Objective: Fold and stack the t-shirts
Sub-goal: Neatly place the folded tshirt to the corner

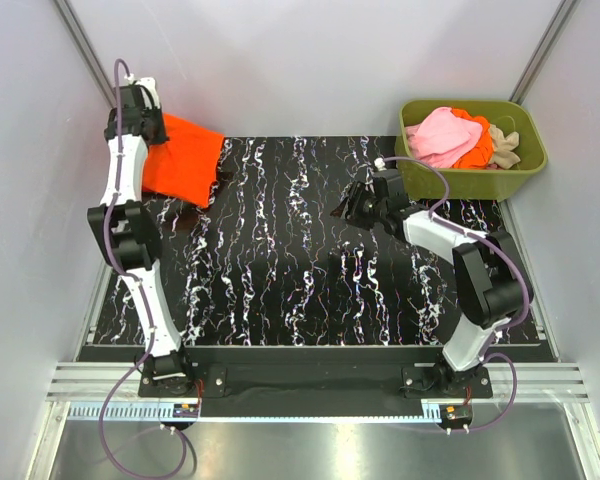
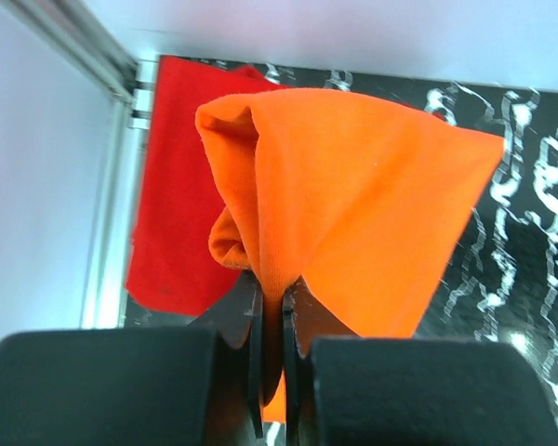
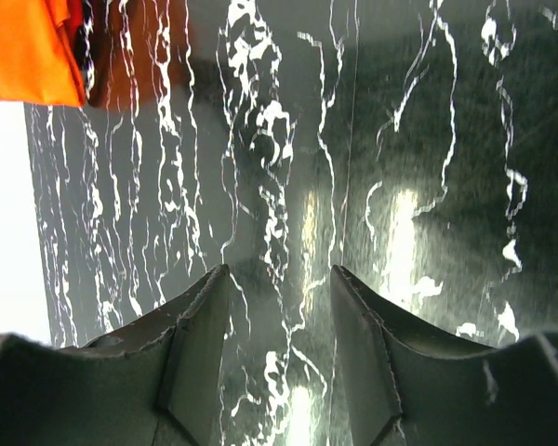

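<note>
1. Orange t-shirt (image 2: 372,204): at the far left corner of the marbled mat (image 1: 280,250). A bunched fold is clamped between the closed jaws of the left gripper (image 2: 272,307).
2. Red t-shirt (image 2: 172,186): spread at the mat's left edge, partly hidden behind the orange one.
3. Right gripper (image 3: 279,271): jaws spread, nothing held. It is placed well apart from both shirts, near the olive tub (image 1: 520,175) at the far right corner.
4. The left arm is judged nearer for stacking.
5. Labels, writing: none seen.

The left arm (image 1: 130,250) stretches along the left side to the far-left corner of the tabletop (image 1: 280,260). The left tool (image 2: 272,321) is pinched tight on a fold of the orange t-shirt (image 2: 353,204). The right arm (image 1: 480,280) bends at the elbow and reaches left toward mid-tabletop. The right tool (image 1: 352,206) tilts downward, jaws wide apart, gripping nothing.
</note>
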You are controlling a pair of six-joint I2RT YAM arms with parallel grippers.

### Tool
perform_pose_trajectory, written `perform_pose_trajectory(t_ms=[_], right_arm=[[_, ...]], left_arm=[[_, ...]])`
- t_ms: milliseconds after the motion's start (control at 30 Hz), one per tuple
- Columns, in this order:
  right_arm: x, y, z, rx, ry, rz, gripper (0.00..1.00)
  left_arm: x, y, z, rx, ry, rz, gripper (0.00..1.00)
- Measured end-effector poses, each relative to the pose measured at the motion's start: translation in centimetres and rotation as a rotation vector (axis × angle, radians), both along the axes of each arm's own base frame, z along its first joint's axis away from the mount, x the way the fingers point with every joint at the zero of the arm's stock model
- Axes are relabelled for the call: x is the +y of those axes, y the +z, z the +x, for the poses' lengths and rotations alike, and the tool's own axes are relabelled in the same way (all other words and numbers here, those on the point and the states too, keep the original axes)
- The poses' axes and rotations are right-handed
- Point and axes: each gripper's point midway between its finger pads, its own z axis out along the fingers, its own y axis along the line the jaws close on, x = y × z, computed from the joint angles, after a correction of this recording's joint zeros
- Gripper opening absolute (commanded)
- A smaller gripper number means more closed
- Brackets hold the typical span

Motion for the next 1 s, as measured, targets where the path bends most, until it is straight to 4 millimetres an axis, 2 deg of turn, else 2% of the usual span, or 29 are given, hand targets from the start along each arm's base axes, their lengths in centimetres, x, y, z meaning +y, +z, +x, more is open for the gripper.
perform_pose_trajectory(t_ms=[67,133,200,233,300,333,467,567,733,767,800,867,900,933,967,1000], right_arm=[[-0.1,-0.1,0.6,-0.005,-0.005,0.001,0.55],[-0.3,-0.3,1.0,-0.005,-0.007,0.004,0.55],[-0.4,-0.7,1.4,-0.001,-0.008,0.011,0.55],[-0.5,-1.0,1.6,0.003,-0.009,0.012,0.55],[-0.8,-1.9,1.7,0.021,-0.013,0.010,0.55],[-0.9,-2.3,1.7,0.031,-0.013,0.009,0.55],[-1.0,-3.2,1.6,0.054,-0.011,0.007,0.55],[-1.0,-3.2,1.6,0.055,-0.007,0.010,0.56],[-1.1,-3.0,1.4,0.059,-0.006,0.009,0.57],[-1.1,-2.7,1.2,0.061,-0.006,0.008,0.57],[-1.2,-2.4,1.0,0.064,-0.005,0.006,0.59],[-1.4,-1.4,0.4,0.066,-0.004,0.003,0.63],[-1.5,-0.6,0.0,0.063,-0.002,0.003,0.65],[-1.7,0.6,-0.4,0.053,-0.001,0.004,0.68],[-1.9,1.9,-0.8,0.036,0.001,0.006,0.88],[-2.0,3.0,-1.2,0.022,0.001,0.012,0.99]], left_arm=[[1.2,-0.1,0.4,-0.018,0.021,0.001,0.00],[2.3,-0.5,1.0,-0.036,0.046,0.002,0.27],[3.7,-1.3,1.8,-0.058,0.084,-0.007,0.59],[4.4,-2.0,2.2,-0.066,0.106,-0.012,0.65],[5.8,-3.5,3.1,-0.078,0.155,-0.027,0.68],[6.3,-4.6,3.3,-0.072,0.169,-0.035,0.67],[7.3,-7.9,3.1,-0.025,0.194,-0.067,0.67],[7.1,-8.5,2.9,-0.023,0.196,-0.088,0.69],[4.7,-8.1,0.8,0.008,0.167,-0.158,0.67],[3.9,-7.8,0.1,0.012,0.155,-0.183,0.67],[2.8,-7.2,-0.7,0.017,0.137,-0.214,0.74],[0.5,-6.2,-2.6,0.026,0.097,-0.273,0.75],[-0.6,-5.7,-3.5,0.030,0.082,-0.297,0.92],[-2.2,-4.9,-4.7,0.028,0.053,-0.320,0.99],[-4.2,-4.3,-6.0,0.032,0.018,-0.345,0.99],[-6.4,-3.8,-7.4,0.040,-0.019,-0.373,0.99]])
